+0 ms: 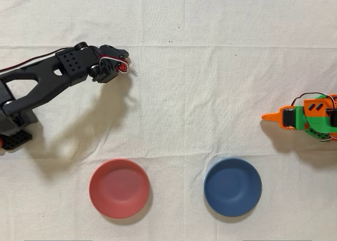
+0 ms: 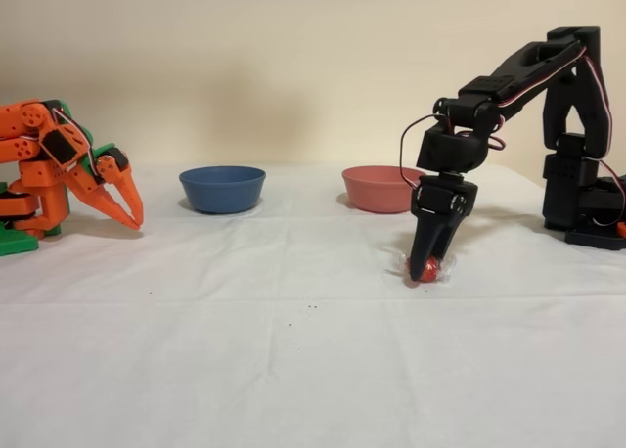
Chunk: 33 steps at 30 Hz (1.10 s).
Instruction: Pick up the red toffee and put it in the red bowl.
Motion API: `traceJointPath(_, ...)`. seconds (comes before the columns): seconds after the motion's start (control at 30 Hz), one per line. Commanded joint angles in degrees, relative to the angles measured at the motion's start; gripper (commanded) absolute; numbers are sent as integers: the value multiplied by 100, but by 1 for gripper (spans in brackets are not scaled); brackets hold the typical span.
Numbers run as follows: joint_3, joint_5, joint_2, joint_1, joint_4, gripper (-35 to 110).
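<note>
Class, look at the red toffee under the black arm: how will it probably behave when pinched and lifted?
The red toffee is tiny beside the red bowl, so probably light. Its shiny foil may slip in the end effector. Being round, it could roll on the cloth if nudged.

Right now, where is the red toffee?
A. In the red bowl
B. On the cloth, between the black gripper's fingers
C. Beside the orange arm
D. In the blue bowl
B: in the fixed view the toffee sits on the cloth between the tips of the gripper, which points down over it; the red bowl holds nothing.
</note>
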Motion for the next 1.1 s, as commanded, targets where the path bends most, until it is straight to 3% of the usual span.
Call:
traceJointPath(0.0,-132,-132,281,62,-35,19)
traceJointPath(0.33,53,-149,457,167,-53,10)
traceJointPath(1.07,738,-229,1969,343,466,9)
